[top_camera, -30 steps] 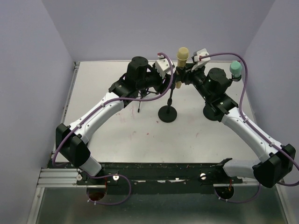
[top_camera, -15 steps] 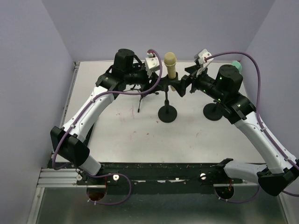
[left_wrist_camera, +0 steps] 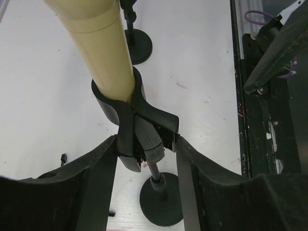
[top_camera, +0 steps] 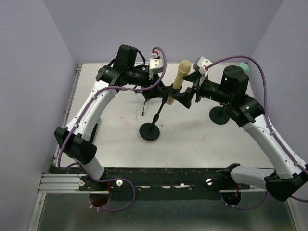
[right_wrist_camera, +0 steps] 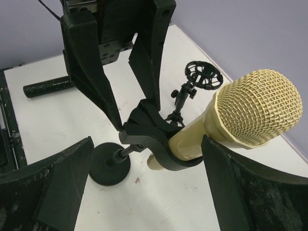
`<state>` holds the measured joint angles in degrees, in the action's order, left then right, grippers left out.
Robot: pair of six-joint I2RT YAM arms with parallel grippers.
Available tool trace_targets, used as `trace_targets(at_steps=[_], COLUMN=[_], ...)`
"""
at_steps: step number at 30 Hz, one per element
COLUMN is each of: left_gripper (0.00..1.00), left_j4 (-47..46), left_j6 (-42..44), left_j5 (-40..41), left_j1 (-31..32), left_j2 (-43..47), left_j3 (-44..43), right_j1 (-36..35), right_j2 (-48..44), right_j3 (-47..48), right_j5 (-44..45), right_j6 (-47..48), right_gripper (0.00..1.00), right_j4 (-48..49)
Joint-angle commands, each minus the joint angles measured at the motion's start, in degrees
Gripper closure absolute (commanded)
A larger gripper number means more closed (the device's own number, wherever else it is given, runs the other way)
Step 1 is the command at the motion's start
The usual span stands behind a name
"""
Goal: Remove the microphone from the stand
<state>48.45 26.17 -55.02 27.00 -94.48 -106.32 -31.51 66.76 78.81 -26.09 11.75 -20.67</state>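
Pinching the black clip (left_wrist_camera: 131, 113) at its joint, the left gripper (left_wrist_camera: 147, 142) braces the leaning stand (top_camera: 157, 114), likely so the microphone (right_wrist_camera: 219, 122) can be pulled free. Mic sits in the clip: smooth beige tapered body, rounded mesh head. The right gripper (right_wrist_camera: 147, 147) is spread wide either side of it, not touching, seemingly lined up to grab.

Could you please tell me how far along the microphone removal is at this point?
Done: the left pincer is shut on the stand at the base of its clip, and the stand leans. In hand: the right pincer is open with the microphone between its fingers, not gripping. Left: close on the microphone and pull it from the clip, where it sits now.
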Motion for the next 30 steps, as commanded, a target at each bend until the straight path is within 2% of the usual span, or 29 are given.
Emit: trace_targets(at_steps=[1, 7, 14, 20, 26, 30], left_gripper=[0.53, 0.53, 0.53, 0.56, 0.58, 0.59], left_j4=[3.5, 1.75, -9.16, -10.56, -8.29, -6.87], left_j6=[6.87, 7.67, 1.43, 0.19, 6.86, 11.88], left_j5=[-3.78, -0.09, 3.61, 4.4, 8.43, 14.93], left_j1=[-0.02, 0.15, 0.15, 0.42, 0.94, 0.86], left_j2=[4.56, 9.04, 15.81, 19.06, 21.35, 21.09], left_j3=[4.18, 9.72, 19.48, 22.64, 23.62, 21.86], right_j1=[-0.22, -0.22, -0.22, -0.22, -0.22, -0.22], right_j2=[0.12, 0.03, -1.19, -2.25, -1.46, -0.67], right_j3=[-0.14, 2.4, 3.29, 0.65, -2.07, -2.69], right_j5=[-4.58, -8.18, -11.71, -9.42, -8.28, -8.72], right_j6=[1.96, 4.59, 6.97, 7.76, 9.17, 8.47], right_gripper=[0.0, 0.02, 0.04, 0.05, 0.07, 0.08], right_j4=[-0.87, -5.87, -11.5, -9.49, -5.53, -3.07])
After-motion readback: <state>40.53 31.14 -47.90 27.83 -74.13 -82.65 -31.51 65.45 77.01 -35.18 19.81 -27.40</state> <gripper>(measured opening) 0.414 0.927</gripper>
